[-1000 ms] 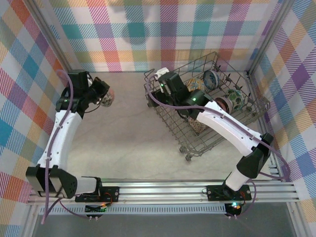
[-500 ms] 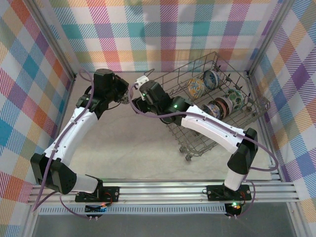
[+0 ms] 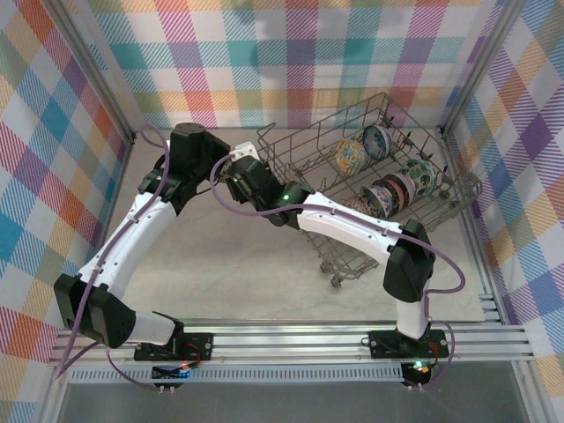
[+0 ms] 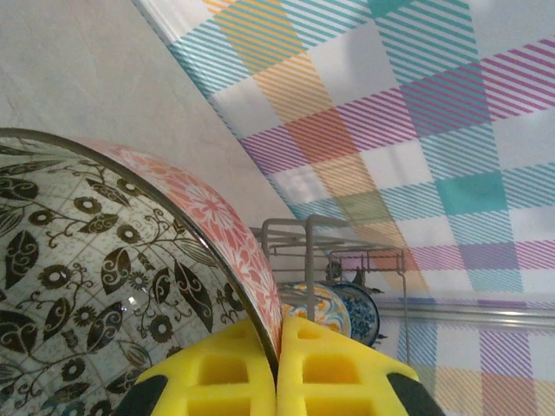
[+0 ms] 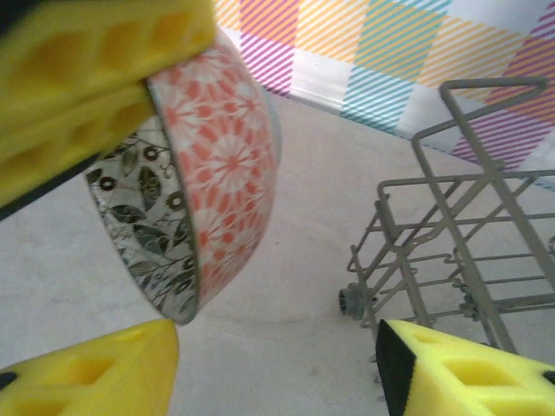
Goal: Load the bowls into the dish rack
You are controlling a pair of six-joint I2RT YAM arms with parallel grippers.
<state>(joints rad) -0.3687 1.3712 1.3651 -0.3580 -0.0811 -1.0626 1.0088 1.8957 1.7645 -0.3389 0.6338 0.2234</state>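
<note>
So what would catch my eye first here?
Mid-table, by the left corner of the dish rack, the left gripper pinches a pink-flowered bowl by its rim, while the right gripper hangs open right beside it. Several more patterned bowls stand on edge in the rack at the right.

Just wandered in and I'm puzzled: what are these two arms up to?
The left pincer grips a pink-flowered bowl by its rim, in the air beside the dish rack. The right pincer is open right next to it, probably about to take it. Several bowls stand in the rack.
</note>
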